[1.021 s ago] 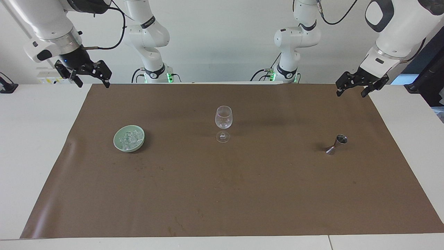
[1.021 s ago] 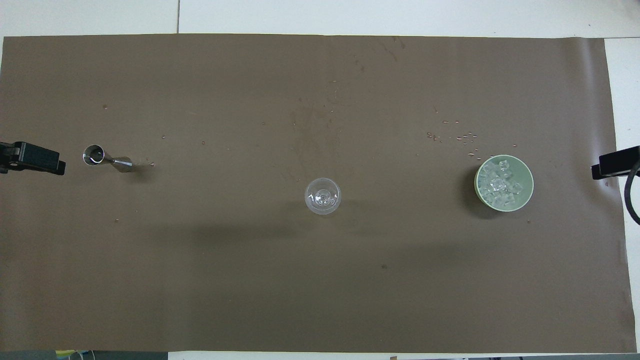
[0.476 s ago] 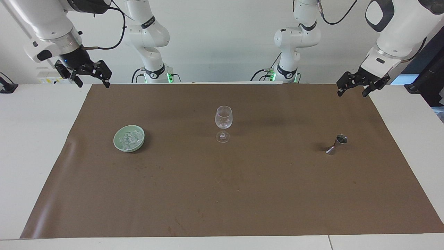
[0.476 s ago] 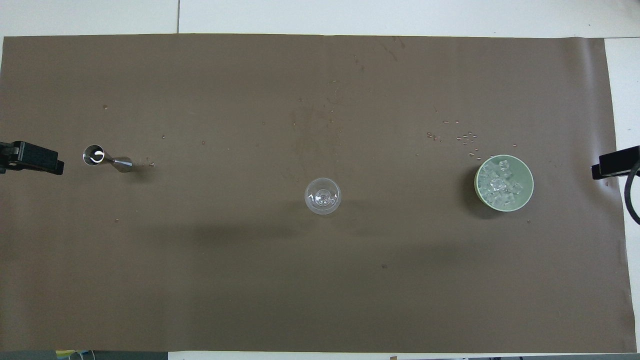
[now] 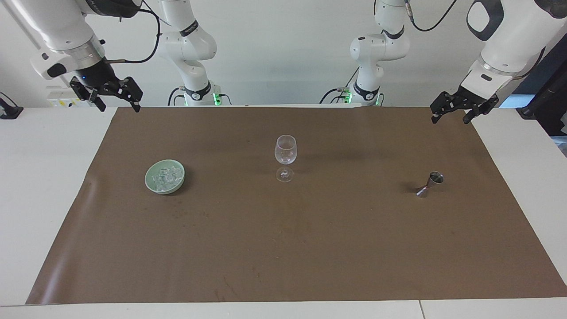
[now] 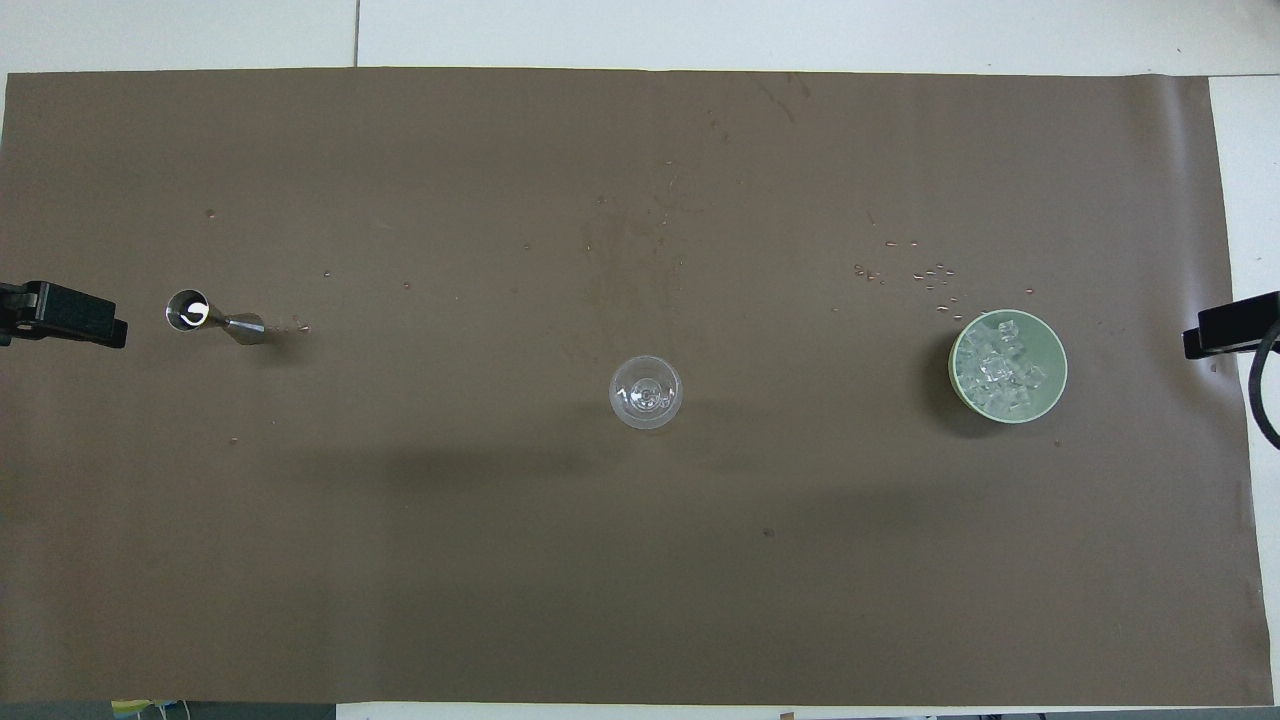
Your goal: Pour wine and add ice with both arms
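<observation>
Nothing is being held yet, and the coming move is turning on which arm is sitting nearer which thing. The left gripper (image 5: 456,108) is hanging in the upper right of the facing view, over the corner of the brown mat (image 5: 310,248), with its fingers spread and empty; the small metal measuring cup (image 5: 429,184) is standing on the mat below it in that view, at the left arm's end of the table, upright with its long axis vertical and its mouth facing up. The right gripper (image 5: 116,95) is hanging in the upper left of the facing view, fingers likewise spread and empty, and the green bowl (image 5: 150,181) with the ice (image 5: 167,178) heaped inside is sitting lower in the frame, at the right arm's end. The wine glass (image 5: 285,153) is standing upright mid-frame between the two, well apart from both. So each arm is probably going to reach down and forward to its own thing.
</observation>
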Controlling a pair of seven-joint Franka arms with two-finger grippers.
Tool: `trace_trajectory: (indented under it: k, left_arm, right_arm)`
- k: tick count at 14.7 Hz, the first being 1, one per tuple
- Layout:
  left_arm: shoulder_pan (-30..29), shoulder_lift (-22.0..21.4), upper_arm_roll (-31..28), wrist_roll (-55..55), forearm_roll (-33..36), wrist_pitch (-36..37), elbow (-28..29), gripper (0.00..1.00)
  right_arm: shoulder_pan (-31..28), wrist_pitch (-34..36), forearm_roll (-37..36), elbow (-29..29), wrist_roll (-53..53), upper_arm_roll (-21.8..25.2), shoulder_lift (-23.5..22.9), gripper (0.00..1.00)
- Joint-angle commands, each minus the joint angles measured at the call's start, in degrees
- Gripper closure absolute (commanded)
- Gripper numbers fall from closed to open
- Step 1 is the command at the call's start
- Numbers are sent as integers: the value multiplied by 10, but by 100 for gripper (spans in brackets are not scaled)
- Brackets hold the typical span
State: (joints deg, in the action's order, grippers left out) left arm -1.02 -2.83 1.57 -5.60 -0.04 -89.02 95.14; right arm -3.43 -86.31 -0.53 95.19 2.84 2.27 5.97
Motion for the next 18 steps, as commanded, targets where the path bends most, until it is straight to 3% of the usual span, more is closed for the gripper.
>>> trace_trajectory:
  k: [1, 10, 15, 18]
  left_arm:
    - [-3, -1, 0, 7, 9, 3, 0, 0]
    - [5, 8, 1, 10, 5, 5, -9, 0]
    - [-2, 104, -4, 12, -14, 32, -102, 0]
    - [-7, 166, -27, 94, -45, 47, -161, 0]
  right_arm:
    - [-11, 0, 4, 7, 10, -5, 8, 0]
    - [-11, 0, 4, 7, 10, -5, 8, 0]
    - [-11, 0, 4, 7, 10, -5, 8, 0]
    - [-11, 0, 4, 7, 10, -5, 8, 0]
